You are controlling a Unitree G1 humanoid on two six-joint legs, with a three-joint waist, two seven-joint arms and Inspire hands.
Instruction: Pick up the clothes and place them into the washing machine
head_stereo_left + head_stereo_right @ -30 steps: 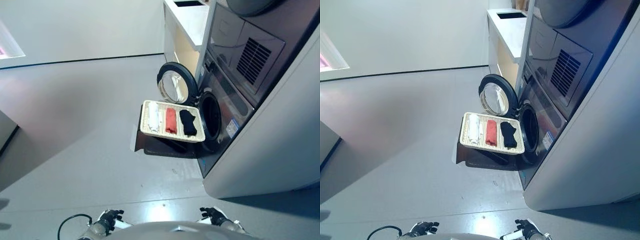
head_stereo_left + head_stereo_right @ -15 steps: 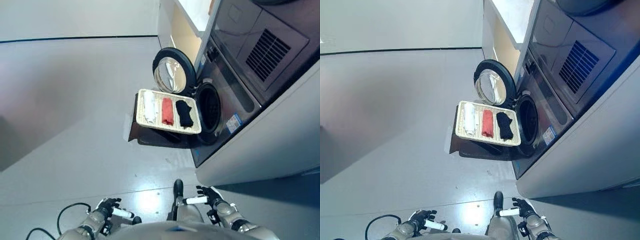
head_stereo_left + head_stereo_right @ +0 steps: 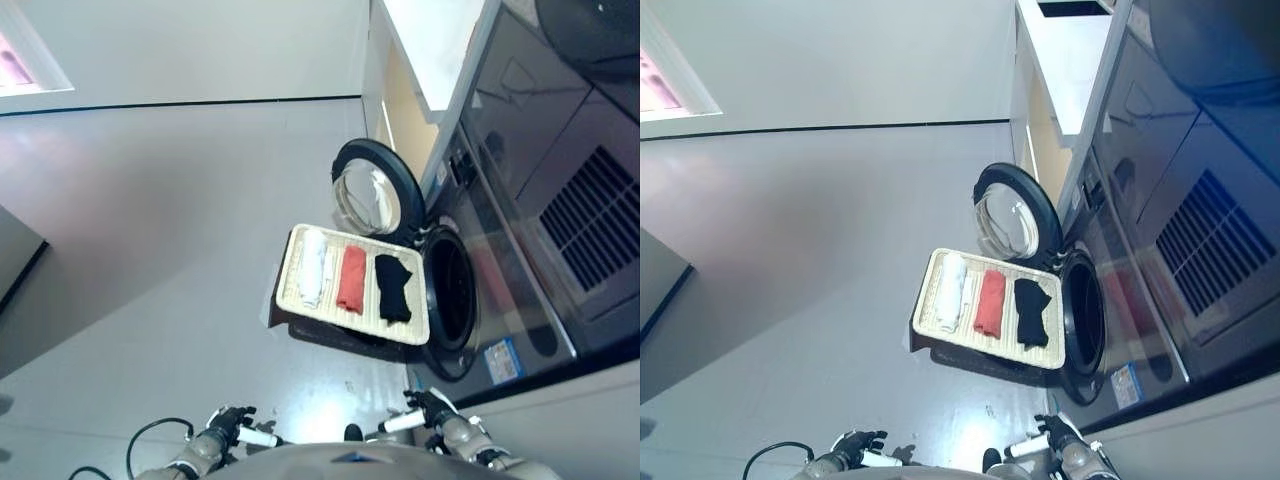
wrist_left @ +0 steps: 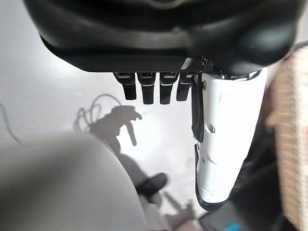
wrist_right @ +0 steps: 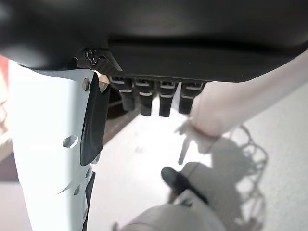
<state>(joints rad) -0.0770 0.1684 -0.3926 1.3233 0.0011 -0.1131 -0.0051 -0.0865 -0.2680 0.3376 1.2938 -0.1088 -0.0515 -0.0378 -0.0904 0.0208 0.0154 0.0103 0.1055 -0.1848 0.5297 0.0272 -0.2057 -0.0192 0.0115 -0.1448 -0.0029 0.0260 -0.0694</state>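
A shallow wicker basket (image 3: pixel 300 301) rests on a low dark brown box (image 3: pixel 330 335) beside the washing machine (image 3: pixel 500 290). In it lie a white cloth (image 3: pixel 313 266), a red cloth (image 3: pixel 351 278) and a black cloth (image 3: pixel 393 287), side by side. The machine's round door (image 3: pixel 372 190) stands open and the dark drum opening (image 3: pixel 452 302) is next to the basket. My left hand (image 3: pixel 228 428) and right hand (image 3: pixel 432 410) hang low and far from the basket, both open and empty, as the left wrist view (image 4: pixel 154 89) and right wrist view (image 5: pixel 154 101) show.
Grey floor (image 3: pixel 150 220) stretches wide on my left and in front of the basket. A white counter (image 3: pixel 430 60) stands beyond the machine. A second appliance with a vent grille (image 3: pixel 600 220) sits above the washer.
The camera has shifted: the basket and machine now appear nearer and more to the right. Both hands stay low at my sides. The clothes have not moved.
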